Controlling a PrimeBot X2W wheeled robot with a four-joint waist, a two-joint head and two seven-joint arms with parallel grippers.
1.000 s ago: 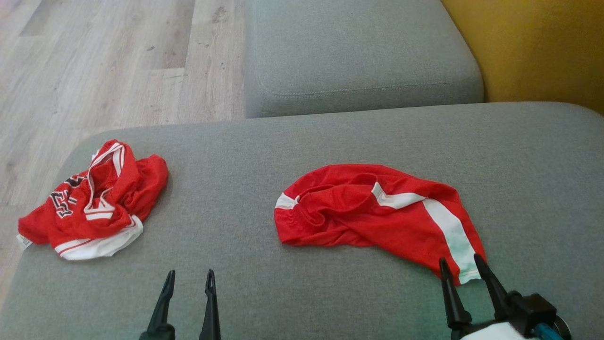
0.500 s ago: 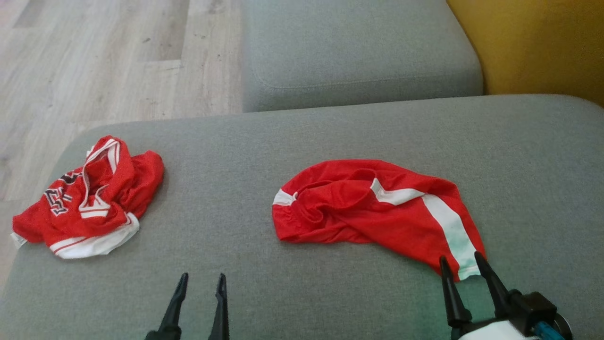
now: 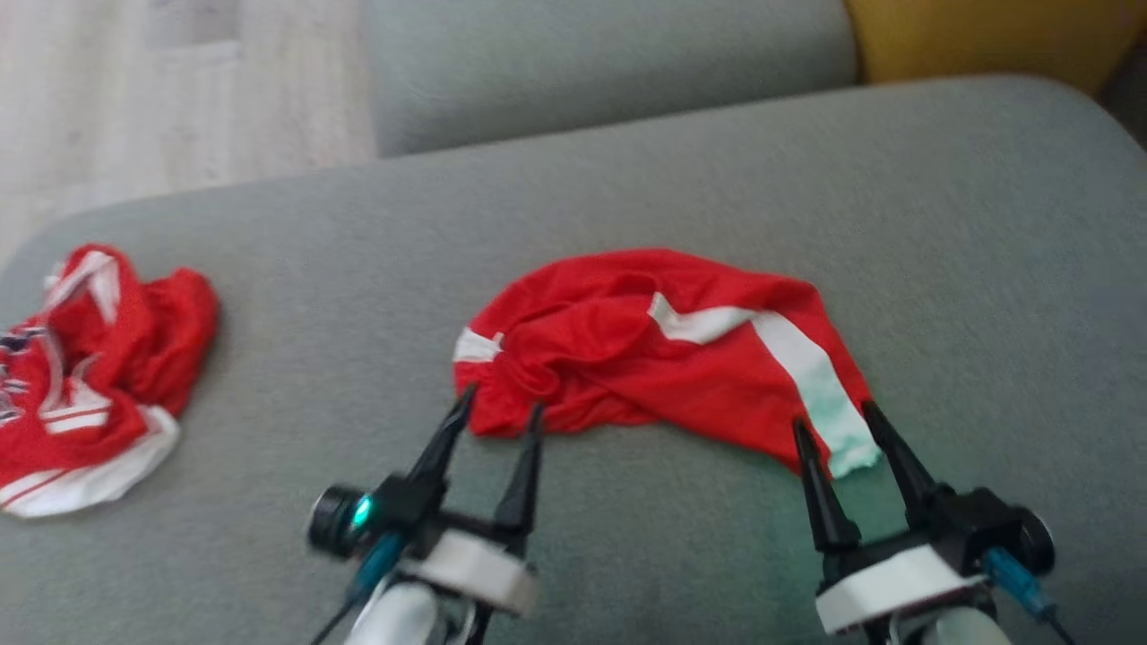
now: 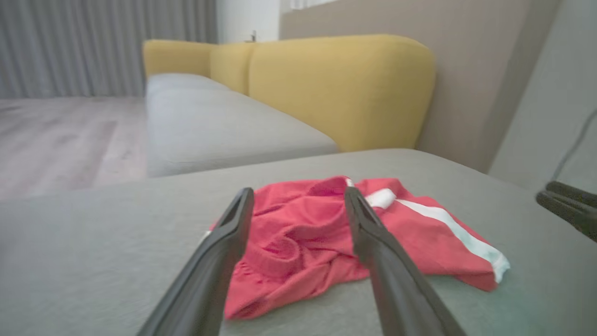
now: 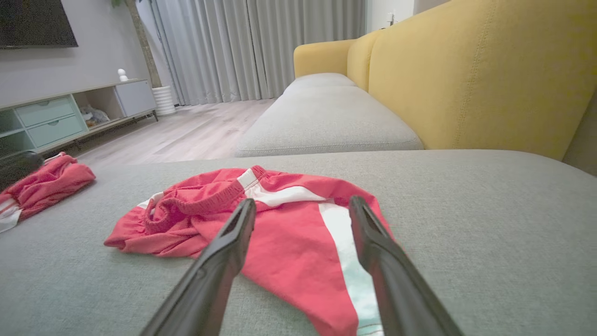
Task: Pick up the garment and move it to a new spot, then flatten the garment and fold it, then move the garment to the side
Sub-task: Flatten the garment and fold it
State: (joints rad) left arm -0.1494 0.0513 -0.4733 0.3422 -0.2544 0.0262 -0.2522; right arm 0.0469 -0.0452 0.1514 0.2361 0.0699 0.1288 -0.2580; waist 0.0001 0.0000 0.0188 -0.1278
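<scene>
My left gripper (image 3: 502, 401) and right gripper (image 3: 832, 417), fingers spread wide and holding nothing, are poised at the near edge of a crumpled pair of red mesh shorts with a white side stripe (image 3: 663, 358), lying mid-seat on a broad grey fabric sofa cushion (image 3: 986, 269).

From the head, the shorts' long axis runs across the cushion from my left to my right. The bunched waistband end is between my left fingers, and the striped hem points toward my right gripper and slightly toward me.

That view also takes in a rumpled red-and-white lettered jersey (image 3: 90, 376), well apart at the cushion's left end.

The right wrist shows the ribbed elastic of the waistband, grey pleated curtains (image 5: 261, 46) and a pale low media cabinet (image 5: 46, 116).

The left wrist view, blurred, has the mustard-yellow padded backrest (image 4: 340, 88) behind.
</scene>
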